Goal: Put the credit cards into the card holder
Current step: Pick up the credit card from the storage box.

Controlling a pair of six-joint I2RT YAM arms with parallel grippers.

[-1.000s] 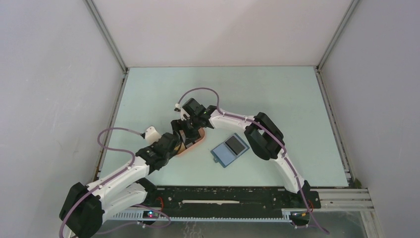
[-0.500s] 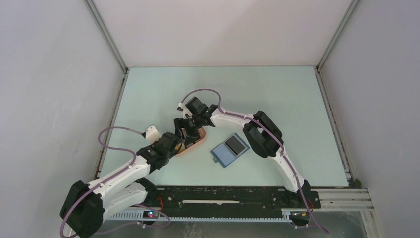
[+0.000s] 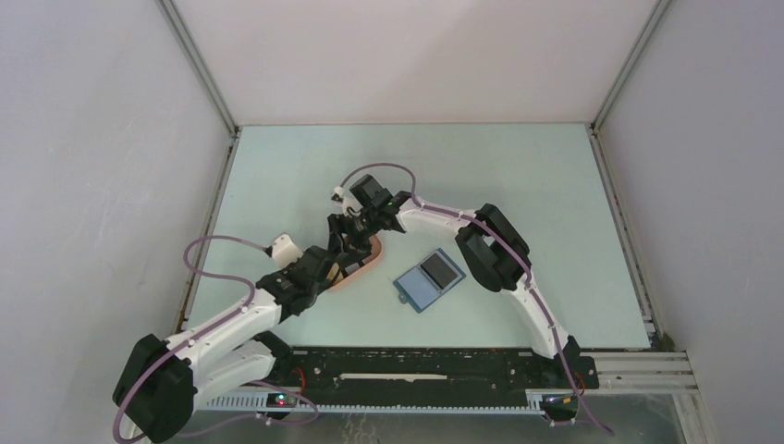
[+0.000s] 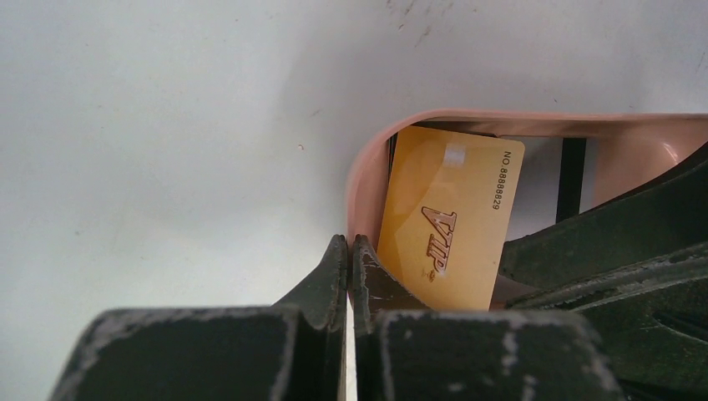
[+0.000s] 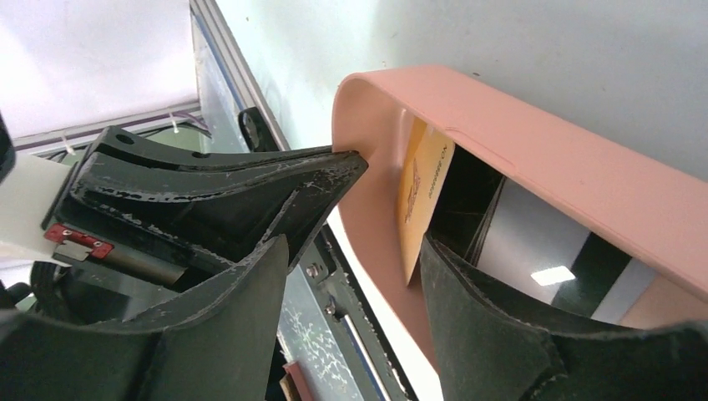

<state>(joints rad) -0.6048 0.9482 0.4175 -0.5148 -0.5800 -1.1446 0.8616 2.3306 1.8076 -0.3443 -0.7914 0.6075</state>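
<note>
Two grippers work at a smooth pink round-ended tray: left gripper pinched fully shut at its thin rim, right gripper gaping, gripping nothing, astride a stiff gold embossed credit card leaning inside; squarish blue card holder lies apart.

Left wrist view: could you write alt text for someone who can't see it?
A gold card marked VIP sits inside a pink tray on a pale table. The left hand, shut, has its tips at the tray's rim, and the right hand's fingers reach in from the right.
</note>
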